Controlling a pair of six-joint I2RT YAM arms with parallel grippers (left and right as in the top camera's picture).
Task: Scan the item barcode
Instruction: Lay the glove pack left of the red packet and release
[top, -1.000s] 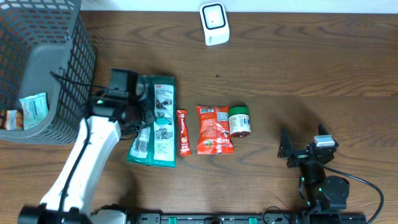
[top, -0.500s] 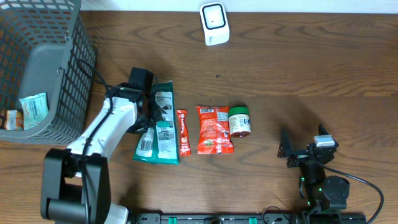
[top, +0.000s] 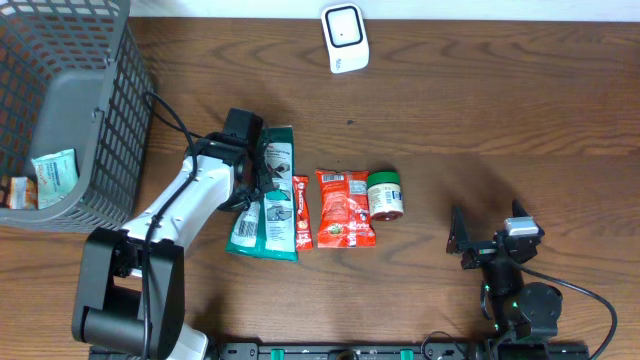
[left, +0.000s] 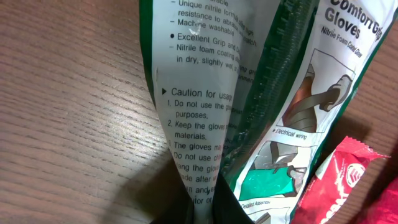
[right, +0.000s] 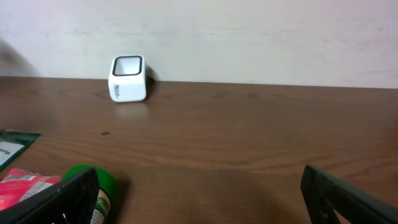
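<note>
Two left fingers (top: 254, 172) are clamped shut on the glove packet (top: 277, 196), biting a fold along its left edge. In the wrist view the film puckers into the pinch at the bottom of the frame, with printed cautions on one side and the glove drawing on the other. The packet sits low over the table (top: 480, 110); I cannot tell whether it rests on it. Its right edge is against the thin red sachet (top: 300, 212), well short of the white scanner (top: 343, 38) at the far edge.

To carry it well, I judge, the grip should hold firm on that fold and lift before travelling, so the neighbours are not dragged. Then the barcode must be turned to face the scanner window. The barcode seems to be the pale patch near the packet's lower left corner, though it is too small to be sure.

Outward, the left wrist bends over the packet and the white forearm runs back down-left to its base. The right fingers (right: 69, 194) stand wide apart, holding nothing, that arm folded low.
</note>
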